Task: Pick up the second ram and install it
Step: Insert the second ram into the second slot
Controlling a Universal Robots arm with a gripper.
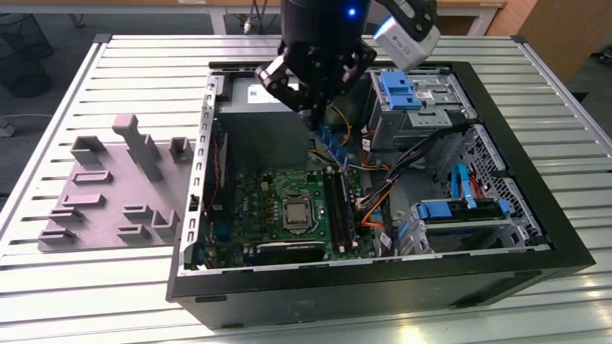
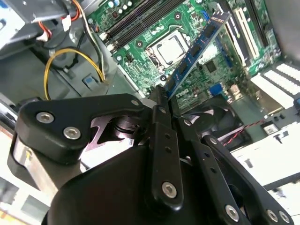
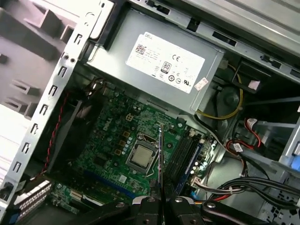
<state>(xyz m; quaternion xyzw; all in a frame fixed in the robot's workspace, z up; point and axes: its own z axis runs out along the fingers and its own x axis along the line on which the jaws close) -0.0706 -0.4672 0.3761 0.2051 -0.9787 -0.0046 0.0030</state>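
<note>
The second ram [image 1: 336, 145] is a narrow blue-green strip with black chips, hanging tilted inside the open computer case above the motherboard [image 1: 272, 204]. My gripper [image 1: 319, 118] is shut on its upper end. In the second wrist view the ram [image 2: 197, 47] sticks out from between the black fingers [image 2: 161, 108] toward the processor socket [image 2: 169, 48]. The first wrist view has the ram [image 3: 160, 159] edge-on as a thin line, with the gripper [image 3: 161, 200] below it. The long black memory slots [image 1: 340, 209] lie beside the socket, under the ram's lower end and apart from it.
The case [image 1: 383, 283] has tall black walls around the board. A silver power supply [image 3: 164, 61] sits at the back. Drive cages with blue clips [image 1: 406, 89] and loose cables [image 1: 406, 168] fill the exterior view's right. A grey parts fixture [image 1: 115, 186] lies outside the case.
</note>
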